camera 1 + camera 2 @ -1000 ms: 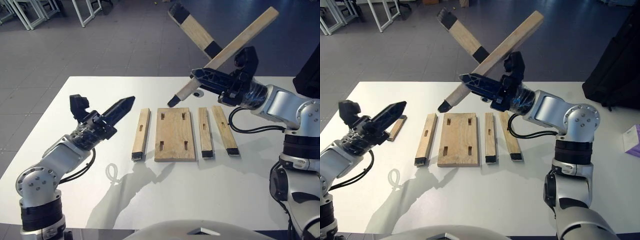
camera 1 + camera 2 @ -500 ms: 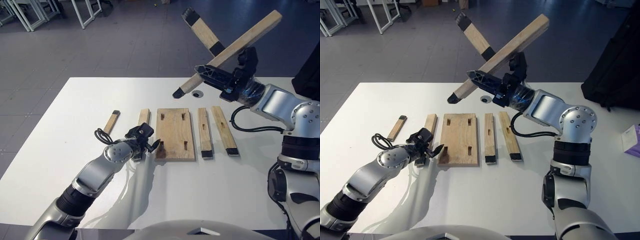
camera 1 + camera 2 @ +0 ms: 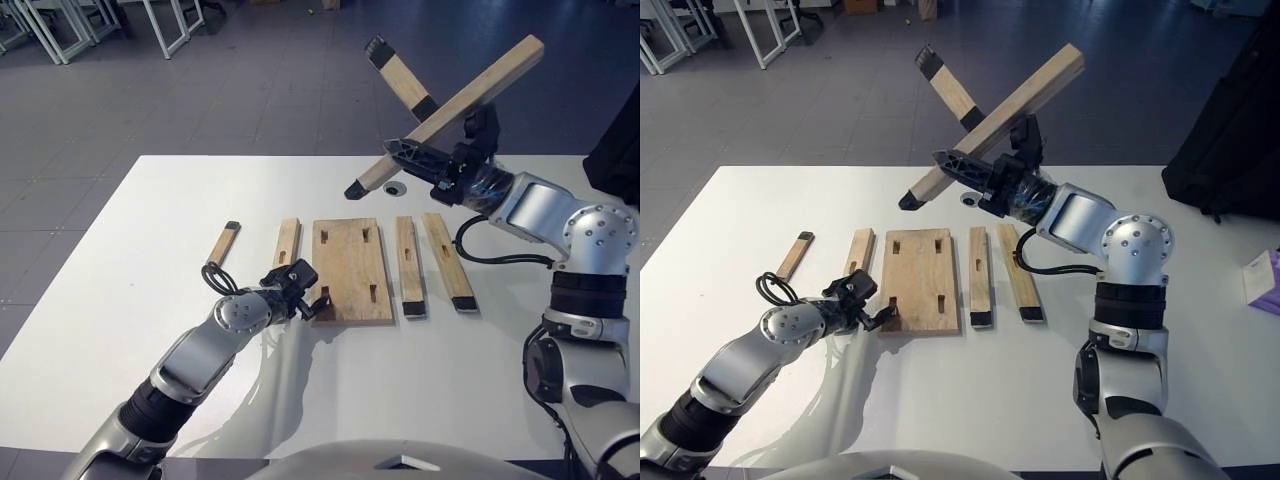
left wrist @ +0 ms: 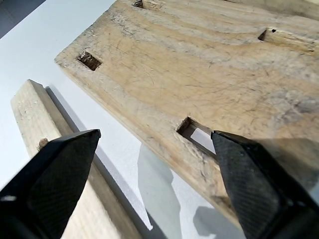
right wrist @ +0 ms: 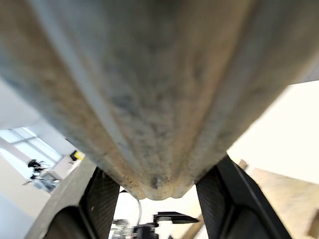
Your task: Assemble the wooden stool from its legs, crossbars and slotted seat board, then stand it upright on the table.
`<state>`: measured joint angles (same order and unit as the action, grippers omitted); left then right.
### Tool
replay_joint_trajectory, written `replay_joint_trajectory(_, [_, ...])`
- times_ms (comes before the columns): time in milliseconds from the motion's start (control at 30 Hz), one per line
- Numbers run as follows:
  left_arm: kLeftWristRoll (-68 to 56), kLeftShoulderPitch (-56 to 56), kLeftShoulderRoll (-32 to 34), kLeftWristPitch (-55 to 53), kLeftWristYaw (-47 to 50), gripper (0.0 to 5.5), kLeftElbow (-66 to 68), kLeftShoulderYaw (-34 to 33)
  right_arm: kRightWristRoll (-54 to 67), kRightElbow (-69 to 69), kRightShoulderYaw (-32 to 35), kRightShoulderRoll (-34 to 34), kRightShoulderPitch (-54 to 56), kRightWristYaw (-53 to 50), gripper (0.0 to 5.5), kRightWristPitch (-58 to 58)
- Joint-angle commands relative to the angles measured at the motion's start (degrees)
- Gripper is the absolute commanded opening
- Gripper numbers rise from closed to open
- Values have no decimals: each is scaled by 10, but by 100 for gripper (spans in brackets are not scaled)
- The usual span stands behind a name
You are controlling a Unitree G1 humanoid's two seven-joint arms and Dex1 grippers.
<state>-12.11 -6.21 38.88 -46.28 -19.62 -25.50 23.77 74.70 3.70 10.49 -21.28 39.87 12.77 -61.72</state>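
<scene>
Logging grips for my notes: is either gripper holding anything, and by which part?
The right gripper holds the crossed legs by one leg, between the crossing and its black-tipped lower end. The left gripper, open at the seat board's corner, holds nothing.

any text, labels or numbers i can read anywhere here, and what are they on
No text is readable anywhere.
Seat board, loose bars, raised crossed pieces: bare wood with black ends, no markings.
Purple object on the robot's right: any print is too small to read.

A white table (image 3: 110, 300) bears a slotted wooden board (image 3: 350, 268). Three slotted wooden bars (image 3: 408, 262) flank it; a short wooden stick (image 3: 222, 243) lies leftmost.
</scene>
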Motion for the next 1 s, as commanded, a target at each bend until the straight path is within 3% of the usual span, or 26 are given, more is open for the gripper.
replay_joint_trajectory(33, [-8,115,113,-1,-106,412,-21,27,-74,-16,-28,-29,-2,64,202,22])
replay_joint_trajectory(100, [-6,148,172,37,-157,412,-37,23,-103,-16,-53,-40,-15,103,202,17])
replay_joint_trajectory(200, [15,144,199,79,-183,412,9,4,-150,-16,-97,-65,-45,191,202,21])
replay_joint_trajectory(300, [26,139,188,93,-186,412,32,-6,-216,-24,-156,-121,-96,296,202,42])
replay_joint_trajectory(467, [25,156,158,78,-163,412,19,-9,-271,-44,-174,-173,-163,377,202,62])
replay_joint_trajectory(767, [33,142,143,79,-155,412,33,-17,-390,81,-226,-90,-131,416,202,155])
replay_joint_trajectory(1000, [37,144,149,80,-158,412,32,-17,-469,122,-252,-119,-114,468,202,219])
